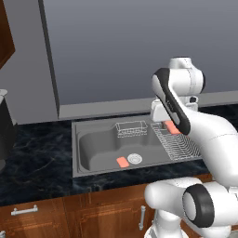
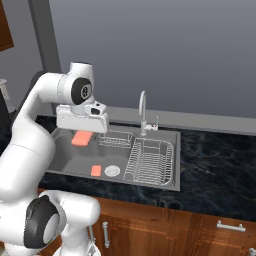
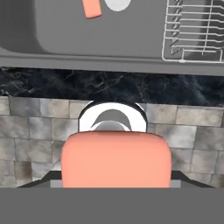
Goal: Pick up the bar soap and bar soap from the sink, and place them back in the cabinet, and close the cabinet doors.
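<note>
Fingers clamping one bar soap across its side edges, holding it above the sink, gripper hanging under the wrist. Looking like a small, stiff, light bar, probably slick, so gripping mid-body across the side edges and keeping it level. Second bar soap lying on the basin floor just beside the drain, waiting for its turn.
</note>
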